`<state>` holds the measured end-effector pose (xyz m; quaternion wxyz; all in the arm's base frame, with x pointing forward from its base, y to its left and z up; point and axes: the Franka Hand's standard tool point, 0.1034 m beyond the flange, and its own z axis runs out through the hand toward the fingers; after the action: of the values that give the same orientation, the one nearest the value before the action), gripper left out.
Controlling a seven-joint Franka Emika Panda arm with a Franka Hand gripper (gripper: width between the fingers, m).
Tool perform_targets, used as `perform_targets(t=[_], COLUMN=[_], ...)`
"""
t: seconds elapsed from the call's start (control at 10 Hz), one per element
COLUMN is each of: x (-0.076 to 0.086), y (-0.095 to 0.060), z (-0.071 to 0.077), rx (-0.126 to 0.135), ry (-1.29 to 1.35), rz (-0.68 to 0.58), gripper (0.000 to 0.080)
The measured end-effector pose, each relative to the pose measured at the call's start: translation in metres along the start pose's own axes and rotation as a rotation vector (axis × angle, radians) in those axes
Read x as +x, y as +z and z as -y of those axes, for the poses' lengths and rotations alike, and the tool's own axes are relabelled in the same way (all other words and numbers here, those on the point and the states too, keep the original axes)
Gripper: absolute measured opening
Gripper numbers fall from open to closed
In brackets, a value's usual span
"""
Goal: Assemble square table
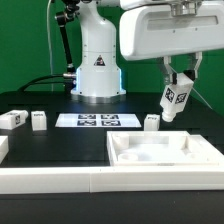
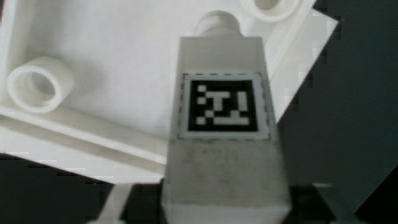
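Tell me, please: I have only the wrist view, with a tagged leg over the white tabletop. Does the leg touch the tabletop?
Observer: No. In the exterior view the held leg hangs tilted in the claw, clear above the tabletop.
Operator: How many legs lie loose?
Observer: Three: the far-left leg, the second leg beside it, and the third leg near the tabletop's far rim.
Operator: What lies between them?
Observer: The marker board, flat on the black table.
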<state>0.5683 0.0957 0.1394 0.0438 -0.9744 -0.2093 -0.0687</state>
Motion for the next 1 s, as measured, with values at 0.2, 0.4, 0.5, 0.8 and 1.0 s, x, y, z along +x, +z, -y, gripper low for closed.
perform_targets(t=[0.2,0.4,0.5,0.8,1.0], x=[0.004,0.005,0.012,0.023,0.022], y=[0.001,0.004,0.005,0.012,0.013], z=[-0.006,-0.016,-0.023,-0.020,-0.021], rx=[-0.017,-0.045,-0.074,-0.071,-0.071], ry=[-0.017,-0.018,-0.033,-0.024,-0.022], rz=[-0.049,-0.128,-0.191,-0.218,-0.215], gripper=[0.0291,0.0291,0.0291,0.0291,0.0291])
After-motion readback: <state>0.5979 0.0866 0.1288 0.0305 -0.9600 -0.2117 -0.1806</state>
